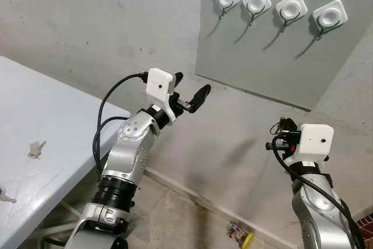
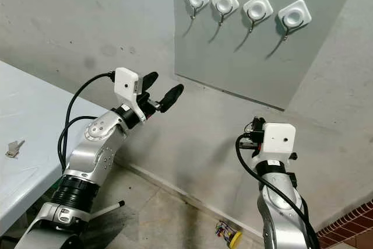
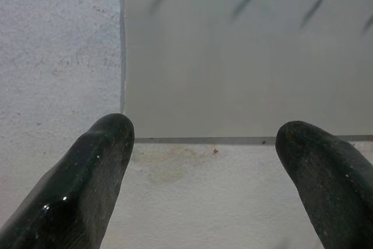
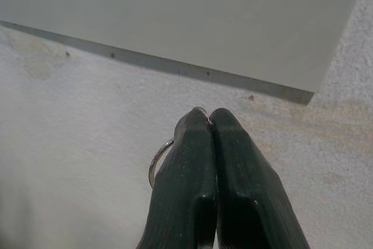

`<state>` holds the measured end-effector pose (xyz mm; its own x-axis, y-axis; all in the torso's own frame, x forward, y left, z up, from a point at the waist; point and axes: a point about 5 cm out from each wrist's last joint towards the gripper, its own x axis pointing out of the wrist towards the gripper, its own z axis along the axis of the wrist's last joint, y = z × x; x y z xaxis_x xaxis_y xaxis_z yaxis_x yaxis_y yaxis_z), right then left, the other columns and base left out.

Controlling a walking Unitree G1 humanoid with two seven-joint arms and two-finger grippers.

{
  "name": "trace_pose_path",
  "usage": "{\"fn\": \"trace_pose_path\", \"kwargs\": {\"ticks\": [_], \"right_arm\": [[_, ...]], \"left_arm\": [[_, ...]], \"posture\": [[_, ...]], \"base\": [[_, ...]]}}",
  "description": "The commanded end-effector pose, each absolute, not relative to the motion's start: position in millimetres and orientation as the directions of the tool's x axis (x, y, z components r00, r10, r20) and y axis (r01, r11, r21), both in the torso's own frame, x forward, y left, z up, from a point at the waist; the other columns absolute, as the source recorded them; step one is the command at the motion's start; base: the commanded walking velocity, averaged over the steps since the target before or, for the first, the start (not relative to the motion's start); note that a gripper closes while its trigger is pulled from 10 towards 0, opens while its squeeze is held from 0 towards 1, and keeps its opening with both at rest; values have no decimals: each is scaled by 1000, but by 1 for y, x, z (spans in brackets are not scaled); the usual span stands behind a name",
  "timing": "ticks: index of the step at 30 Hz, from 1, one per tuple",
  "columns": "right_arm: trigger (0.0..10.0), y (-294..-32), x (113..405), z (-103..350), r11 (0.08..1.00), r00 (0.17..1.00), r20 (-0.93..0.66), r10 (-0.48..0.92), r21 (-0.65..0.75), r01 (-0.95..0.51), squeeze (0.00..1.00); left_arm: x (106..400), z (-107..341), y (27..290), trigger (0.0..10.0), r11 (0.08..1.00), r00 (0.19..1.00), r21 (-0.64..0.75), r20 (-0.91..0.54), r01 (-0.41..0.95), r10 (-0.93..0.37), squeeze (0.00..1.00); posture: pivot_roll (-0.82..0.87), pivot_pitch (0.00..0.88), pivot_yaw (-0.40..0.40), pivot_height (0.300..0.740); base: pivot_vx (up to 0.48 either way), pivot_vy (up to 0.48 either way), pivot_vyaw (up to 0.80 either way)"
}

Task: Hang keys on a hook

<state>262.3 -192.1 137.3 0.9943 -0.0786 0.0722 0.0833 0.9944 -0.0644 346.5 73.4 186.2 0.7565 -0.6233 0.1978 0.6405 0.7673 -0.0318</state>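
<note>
On your far left a loose key (image 1: 36, 148) lies on the white table (image 1: 70, 121). Your left gripper (image 1: 191, 93) is raised toward the wall, fingers spread apart and empty, just below the grey board (image 1: 274, 62). Four white hooks (image 1: 281, 7) sit in a row along the board's top. Your right gripper (image 4: 210, 122) sits lower, below the board, fingers pinched together on a key ring (image 4: 158, 161).

A grey-white table (image 1: 70, 126) stands left; a small yellow object (image 1: 242, 235) lies on the floor.
</note>
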Motion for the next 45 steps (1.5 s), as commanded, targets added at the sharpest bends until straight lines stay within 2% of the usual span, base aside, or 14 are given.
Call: {"fn": "trace_pose_path", "kwargs": {"ticks": [1, 45], "right_arm": [[10000, -190, 261, 145, 996, 992, 109, -58, -67, 65, 0], [10000, -181, 261, 147, 997, 991, 136, 9, -75, 2, 0]], "left_arm": [[346, 192, 71, 10000, 757, 740, -1, 214, 653, -638, 0], [347, 195, 68, 10000, 746, 726, 16, 217, 666, -653, 0]], "posture": [[-118, 32, 30, 740], [-114, 52, 42, 740]], "base": [[0, 0, 0], [0, 0, 0]]}}
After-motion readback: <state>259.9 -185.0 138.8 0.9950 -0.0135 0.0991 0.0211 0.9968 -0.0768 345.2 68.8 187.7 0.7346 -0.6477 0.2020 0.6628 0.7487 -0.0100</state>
